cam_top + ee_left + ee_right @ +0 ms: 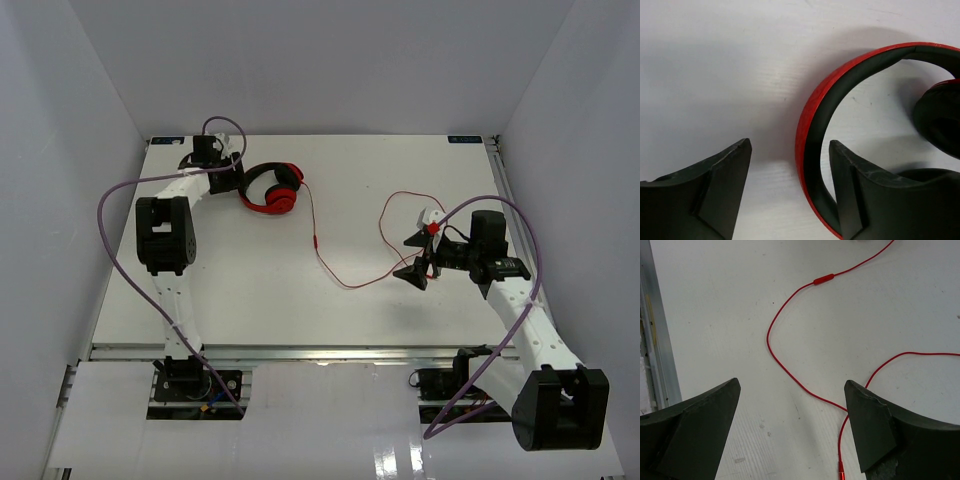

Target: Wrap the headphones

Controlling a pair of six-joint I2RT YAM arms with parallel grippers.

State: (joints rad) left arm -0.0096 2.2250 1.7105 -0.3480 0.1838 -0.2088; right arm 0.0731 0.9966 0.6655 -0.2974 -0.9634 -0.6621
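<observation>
While the headphones (270, 187) lie flat at the far left of the desk (250, 290), the left fingers (725, 190) stand apart around the headband (810, 135). One finger is outside the arc and the other is inside it. In the left wrist view the band's red outer edge and black lining curve down between the two tips and pass under the inner finger at the bottom. Nothing is clamped; bare desk shows between the band and the outer finger. A black ear pad (937, 120) sits further inside the arc, at the right edge of that view.

From the cups, the thin red cord (325, 262) trails toward the near side, then loops across the middle of the desk to the right arm. There the right fingers (695, 425) are also spread wide, well above the desk, with a bend of the cord lying between them and untouched. A small thickened piece (823, 278) sits on the cord beyond the tips. The cord's end (841, 470) lies just beside the inner face of one finger.
</observation>
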